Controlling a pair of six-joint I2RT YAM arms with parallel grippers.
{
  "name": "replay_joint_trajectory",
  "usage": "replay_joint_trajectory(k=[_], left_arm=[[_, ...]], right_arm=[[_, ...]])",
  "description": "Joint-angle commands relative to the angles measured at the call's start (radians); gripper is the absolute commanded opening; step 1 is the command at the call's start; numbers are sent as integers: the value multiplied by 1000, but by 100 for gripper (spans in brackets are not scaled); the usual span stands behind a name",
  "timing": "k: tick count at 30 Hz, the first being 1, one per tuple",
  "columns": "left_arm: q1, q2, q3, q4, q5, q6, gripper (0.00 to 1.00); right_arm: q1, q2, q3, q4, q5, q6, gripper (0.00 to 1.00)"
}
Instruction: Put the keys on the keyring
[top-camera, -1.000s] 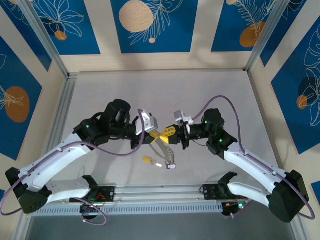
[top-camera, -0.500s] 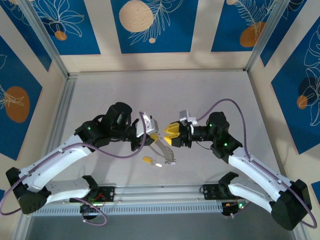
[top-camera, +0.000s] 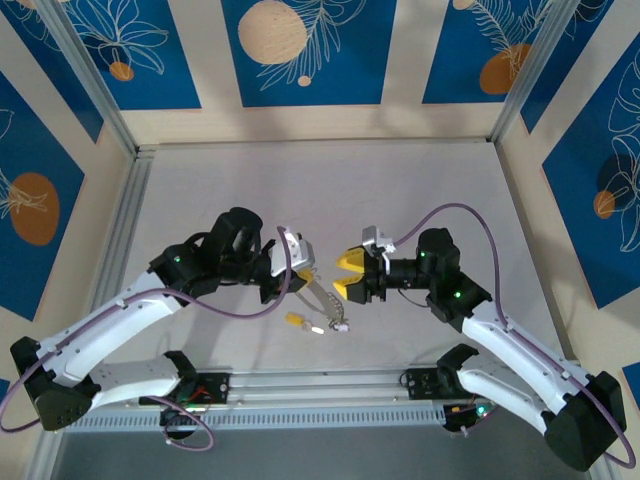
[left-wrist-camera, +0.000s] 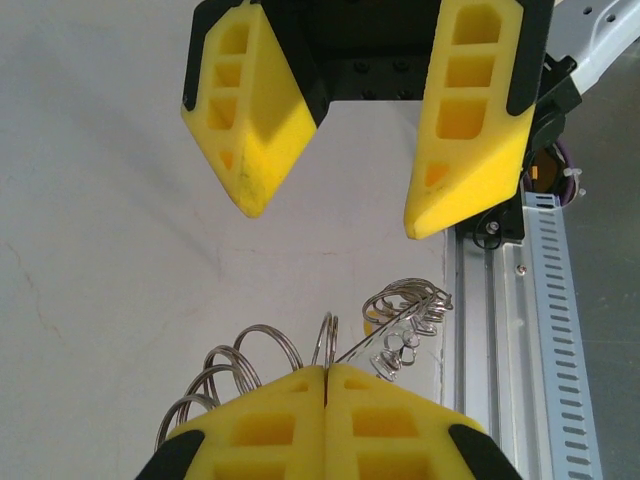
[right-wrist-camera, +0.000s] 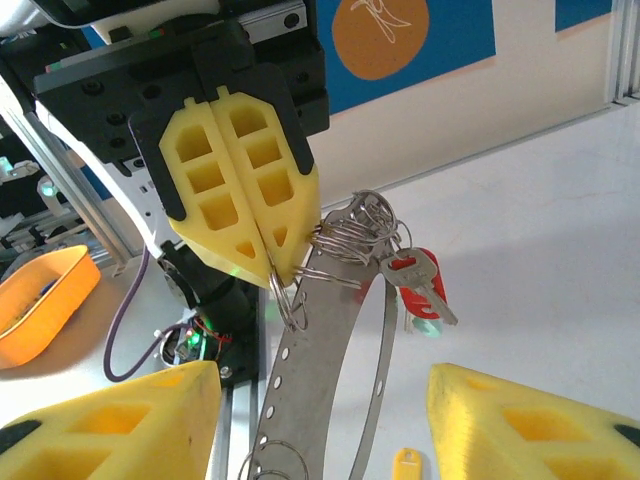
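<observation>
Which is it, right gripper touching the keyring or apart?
Apart. The left wrist view shows the right gripper open, with bare table between it and the keyring.

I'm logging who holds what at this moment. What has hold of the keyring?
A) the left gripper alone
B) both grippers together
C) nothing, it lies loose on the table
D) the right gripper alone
A: the left gripper is shut on the keyring, while the right gripper stands open with nothing between its fingers, apart from the ring.
</observation>
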Motion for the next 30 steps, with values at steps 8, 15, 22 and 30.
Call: replay_joint_trajectory(k=[8,15,22,30], left_arm=[[145,17,15,4,-28,-94,0],[286,12,-6,10,-146,-193,0],[402,-30,-51,29,-159,-258,0],[444,-63,-72,21,-159,-272,0]], right_arm=[[17,-3,-63,-163,322,69,63],[70,10,-117,-228,397,195,67],[293,141,-114,-205,554,231,62],[456,496,61,-160,689,101,54]])
